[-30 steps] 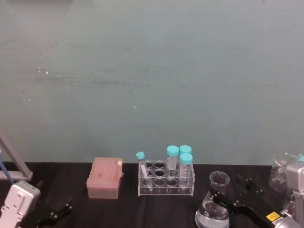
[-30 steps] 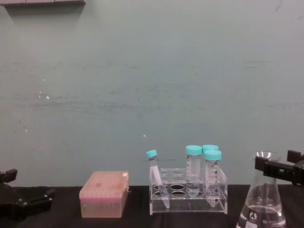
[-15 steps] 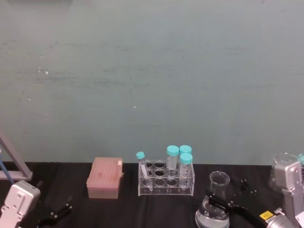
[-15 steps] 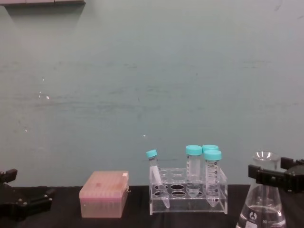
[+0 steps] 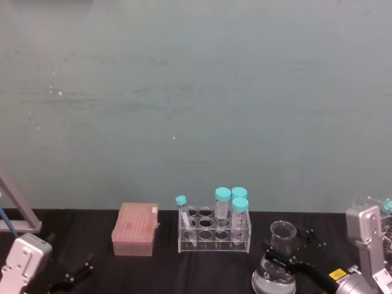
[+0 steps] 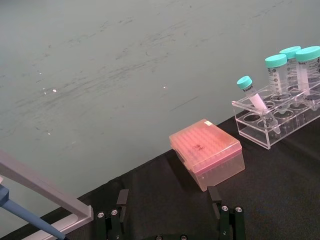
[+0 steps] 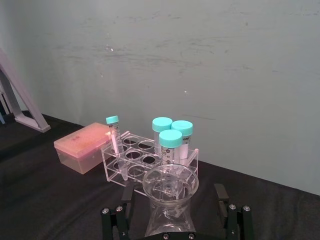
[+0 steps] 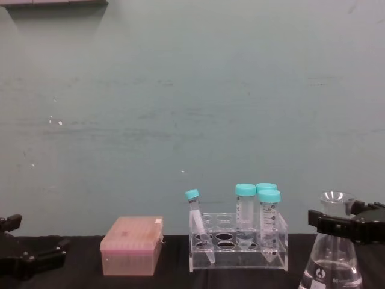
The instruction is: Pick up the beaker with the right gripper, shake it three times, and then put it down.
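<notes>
I see the black table (image 5: 153, 269) running the width of the head view in front of a teal wall. On it, left of centre, sits a pink lidded tip box (image 5: 135, 229), and just to its right a clear tube rack (image 5: 214, 236).

The beaker (image 8: 332, 268) stands upright on the table's near right, to the right of the rack, with a little clear liquid in its base. My right gripper (image 7: 171, 195) is level with its neck, one finger on each side. The jaws are spread wider than the glass, with a gap showing on both sides.

My left gripper (image 6: 168, 195) hangs low at the near left, spread wide with nothing between its fingers.

Three teal-capped tubes (image 5: 223, 202) stand in the rack. A smaller tube (image 5: 182, 211) leans at its left end.
</notes>
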